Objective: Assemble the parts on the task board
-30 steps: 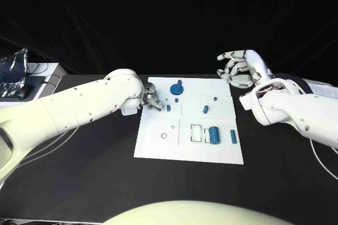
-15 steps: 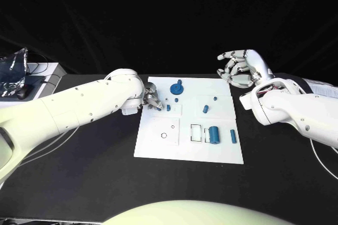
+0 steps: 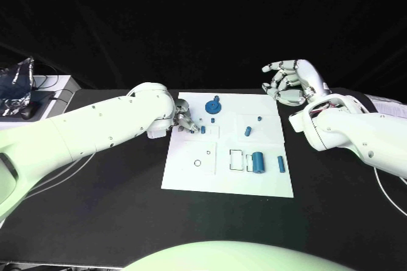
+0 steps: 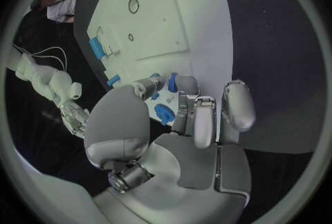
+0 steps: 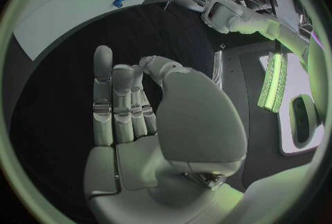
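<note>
So the white board (image 3: 227, 150) lay mid-table on the black top (image 3: 102, 212), w/ blue parts scattered over it. Left hand (image 3: 185, 121) was down at the board's left edge, fingertips hovering by a small blue peg (image 4: 172, 82) on the surface; from the wrist cam thumb & fingers part open, not gripping it. Round blue knob piece (image 3: 214, 106) sat near the far edge, a small peg (image 3: 247, 131) mid-right. Nearer the front, a fat blue cylinder (image 3: 257, 163) lay beside a slim one (image 3: 280, 164), close but apart. Right hand (image 3: 289, 83) hung above the board's far right corner, holding nothing, fingers loosely apart & lightly curled.
</note>
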You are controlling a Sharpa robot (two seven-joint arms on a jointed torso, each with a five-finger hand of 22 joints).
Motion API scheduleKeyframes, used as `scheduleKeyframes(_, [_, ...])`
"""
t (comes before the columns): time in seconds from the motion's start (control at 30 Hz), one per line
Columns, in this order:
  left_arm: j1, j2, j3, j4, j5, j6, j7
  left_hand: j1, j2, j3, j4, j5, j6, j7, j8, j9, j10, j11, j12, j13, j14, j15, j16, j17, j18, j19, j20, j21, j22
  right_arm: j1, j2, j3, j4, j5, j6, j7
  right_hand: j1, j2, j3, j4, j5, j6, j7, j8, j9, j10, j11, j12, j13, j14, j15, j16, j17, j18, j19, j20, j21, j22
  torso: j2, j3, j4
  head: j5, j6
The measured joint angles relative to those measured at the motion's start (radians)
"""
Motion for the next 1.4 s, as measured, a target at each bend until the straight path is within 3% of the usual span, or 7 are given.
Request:
scheduleKeyframes(0.7, [-0.001,-0.012,0.002,0.014,-0.02,0.013,-0.005,0.013,0.013,-0.021,0.021,0.0,0.002,0.003,0.0,-0.006,0.0,0.0,0.0,0.0,0.0,0.0,0.0,0.0,0.0,0.0,0.0,0.0,0.0,0.0,-0.002,0.0,0.001,0.0,0.001,0.0,0.0,0.0,0.0,0.0,0.0,-0.001,-0.001,0.0,0.0,-0.002,-0.002,0.0,-0.001,0.0,0.0,0.0,0.0,0.0,0.0,0.0,0.0,0.0,0.0,-0.0006,-0.0004,-0.001,0.001])
scheduleKeyframes(1.07, [-0.003,-0.02,0.004,0.022,-0.027,0.016,-0.007,0.017,0.009,-0.041,0.035,0.0,0.002,0.003,0.0,-0.007,0.004,0.004,0.003,0.002,0.0,0.0,0.0,0.0,0.0,0.004,0.004,0.0,0.002,0.0,-0.002,0.0,0.001,0.0,0.001,0.0,0.0,0.0,0.0,0.0,0.0,-0.002,-0.002,0.0,0.0,-0.002,-0.002,0.0,-0.001,0.0,0.0,0.0,0.0,0.0,0.0,0.0,0.0,0.0,0.001,-0.0008,-0.0003,-0.001,0.0])
scheduleKeyframes(1.4, [-0.003,-0.024,0.003,0.022,-0.03,0.014,-0.011,0.017,0.009,-0.1,0.048,0.0,0.007,0.007,0.0,-0.013,0.004,0.004,0.003,0.004,0.0,0.0,0.0,0.0,0.0,0.004,0.004,0.0,0.004,0.0,-0.002,0.0,0.001,0.0,0.002,0.0,0.0,0.0,0.0,0.0,0.0,-0.002,-0.002,0.0,0.0,-0.002,-0.002,0.0,-0.001,0.0,0.0,0.0,0.0,0.0,0.0,0.0,0.0,0.0,0.001,-0.0004,0.0003,-0.001,0.001])
